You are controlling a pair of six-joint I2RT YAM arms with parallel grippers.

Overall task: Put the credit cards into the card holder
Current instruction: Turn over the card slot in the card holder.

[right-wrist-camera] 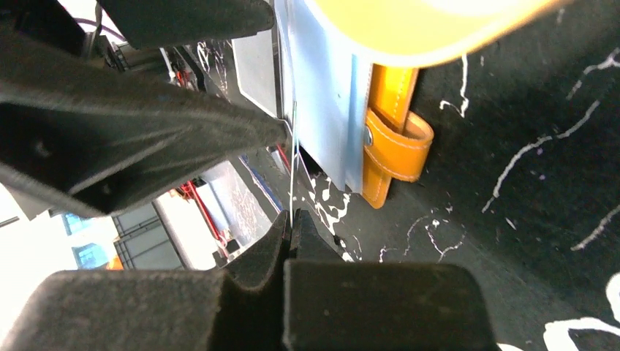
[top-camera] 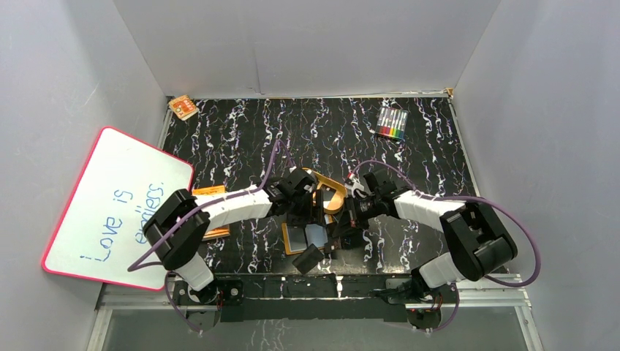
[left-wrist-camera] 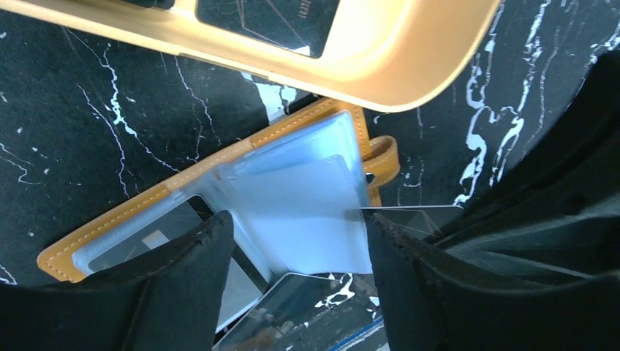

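From above, the 2 arms are reaching in to meet over the middle of the black table point(top-camera: 292, 131) with white squiggles. The card holder point(top-camera: 305, 238) is lying open there, near the table's front edge, with its pale sleeves facing up. The left gripper point(top-camera: 301, 208) is hanging over its far side and the right gripper point(top-camera: 345, 223) is sitting just beside its right edge. A tan tray point(top-camera: 338, 191) is lying just behind the holder. A loose card point(top-camera: 308, 257) is lying at the holder's near edge. An orange booklet point(top-camera: 208, 191) is peeking out from under the left arm, a whiteboard point(top-camera: 117, 205) is leaning at the left, and a marker pack point(top-camera: 392, 124) is lying far back on the right. In the left wrist view, the left gripper point(left-wrist-camera: 296, 219) is spread wide, gripping nothing, with 1 finger on each side of the blue-grey sleeves of the card holder point(left-wrist-camera: 292, 197). A credit card point(left-wrist-camera: 409, 217) is poking in from the right, its edge touching the sleeve edge. The tray point(left-wrist-camera: 409, 66) is showing at the top with a tray card point(left-wrist-camera: 270, 22) lying in it, and the loose card point(left-wrist-camera: 314, 307) is shining at the bottom. In the right wrist view, the right gripper point(right-wrist-camera: 290, 227) is pinching the credit card point(right-wrist-camera: 293, 168), which is showing only as a thin line. The line is pointing at the sleeve edge of the card holder point(right-wrist-camera: 329, 110), beside its orange snap tab point(right-wrist-camera: 398, 146). The dark left gripper point(right-wrist-camera: 146, 139) is filling the left side.
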